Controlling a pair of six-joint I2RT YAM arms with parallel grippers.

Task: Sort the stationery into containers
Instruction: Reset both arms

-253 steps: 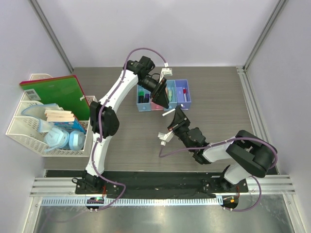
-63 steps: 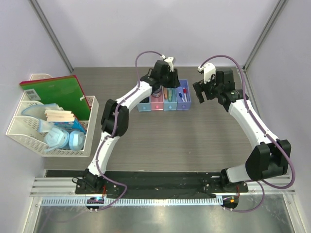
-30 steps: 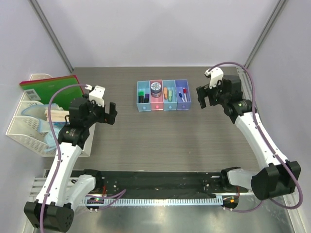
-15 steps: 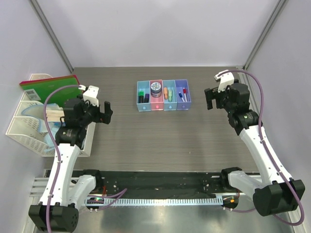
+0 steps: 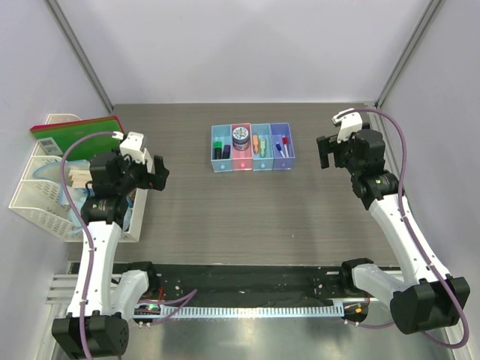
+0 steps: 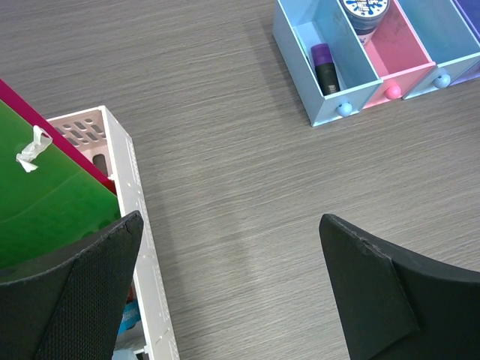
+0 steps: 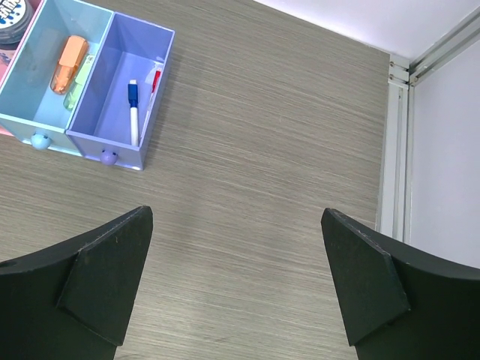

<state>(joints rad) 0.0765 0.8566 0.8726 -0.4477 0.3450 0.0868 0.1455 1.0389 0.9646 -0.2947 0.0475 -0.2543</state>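
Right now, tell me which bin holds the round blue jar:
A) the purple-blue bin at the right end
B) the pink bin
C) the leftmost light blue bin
B: the round blue jar sits at the far end of the pink bin, second from the left in the row.

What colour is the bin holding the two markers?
Purple-blue bin, clearest in the right wrist view.

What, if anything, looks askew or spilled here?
Nothing stands out. The row of four joined translucent plastic bins sits square, with the round blue jar, black highlighters and white markers sitting inside their compartments.
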